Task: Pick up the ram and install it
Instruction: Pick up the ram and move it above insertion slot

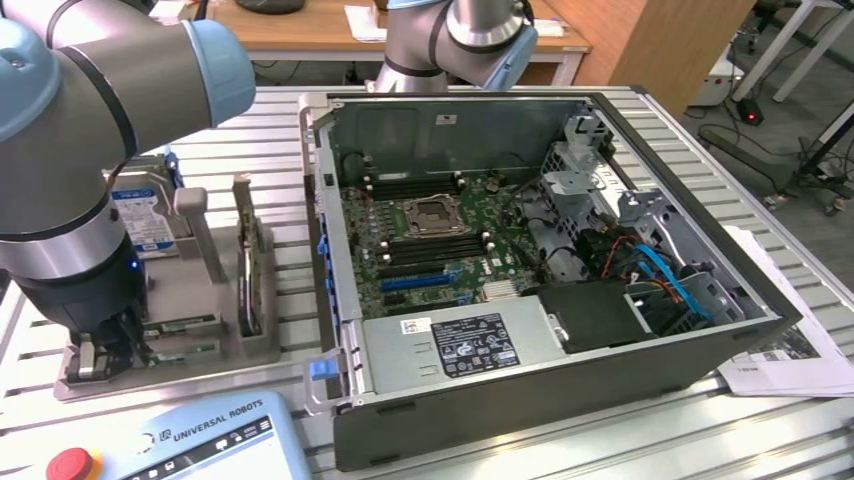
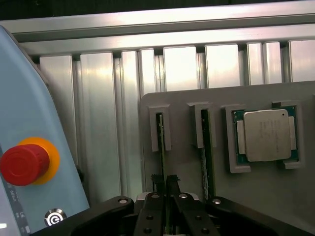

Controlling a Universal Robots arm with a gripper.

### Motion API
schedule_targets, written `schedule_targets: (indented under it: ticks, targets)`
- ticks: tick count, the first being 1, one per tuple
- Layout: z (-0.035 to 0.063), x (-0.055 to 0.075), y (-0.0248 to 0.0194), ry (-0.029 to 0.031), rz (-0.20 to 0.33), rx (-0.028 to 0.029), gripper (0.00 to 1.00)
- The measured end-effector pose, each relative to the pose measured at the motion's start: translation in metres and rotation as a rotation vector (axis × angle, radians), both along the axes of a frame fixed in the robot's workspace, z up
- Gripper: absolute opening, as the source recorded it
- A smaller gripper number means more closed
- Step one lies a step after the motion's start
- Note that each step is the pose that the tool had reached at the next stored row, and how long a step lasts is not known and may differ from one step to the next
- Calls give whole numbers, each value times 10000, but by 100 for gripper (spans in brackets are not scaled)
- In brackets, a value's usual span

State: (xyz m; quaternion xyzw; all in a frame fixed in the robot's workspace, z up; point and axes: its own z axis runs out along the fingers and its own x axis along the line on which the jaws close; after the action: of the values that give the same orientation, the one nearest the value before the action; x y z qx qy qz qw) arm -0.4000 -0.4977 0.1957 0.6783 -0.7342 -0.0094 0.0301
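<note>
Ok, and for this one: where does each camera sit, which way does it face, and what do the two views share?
Exterior view: raised, looking down on the open computer case and slatted table; the arm looms at the exterior view's left.
Wrist view: on the wrist, looking down past the gripper, shut on the ram in the grey fixture; processor alongside.
Shared: the fixture and the teach pendant.

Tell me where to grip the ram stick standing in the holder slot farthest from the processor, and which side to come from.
Pinch the ram across its two flat faces at the exposed long edge, coming straight down from above. It stands on edge in a narrow slot of the grey holder, so only that edge is free. The gripper is shut on it that way.
</note>
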Motion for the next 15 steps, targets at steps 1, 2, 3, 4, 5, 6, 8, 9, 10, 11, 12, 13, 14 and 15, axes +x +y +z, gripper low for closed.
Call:
schedule_targets:
  ticks: [1, 2, 3, 4, 5, 6, 8, 9, 10, 11, 12, 13, 14, 15]
  targets:
    - [9, 0, 0, 2, 0, -1, 13]
    - [16, 0, 0, 2, 0, -1, 13]
    - [20, 0, 0, 1, 0, 0, 13]
    - [23, 1, 0, -1, 0, 1, 13]
    - [28, 0, 0, -1, 0, 1, 13]
    - [31, 0, 0, 0, 0, 0, 13]
    - [39, 0, 0, 1, 0, 0, 13]
    - [42, 0, 0, 0, 0, 0, 13]
    - [46, 0, 0, 1, 0, 0, 13]
    - [49, 0, 0, 0, 0, 0, 13]
    - [52, 0, 0, 0, 0, 1, 13]
    - [55, 0, 0, 0, 0, 1, 13]
    - [59, 0, 0, 1, 0, -1, 13]
    - [63, 0, 0, 1, 0, -1, 13]
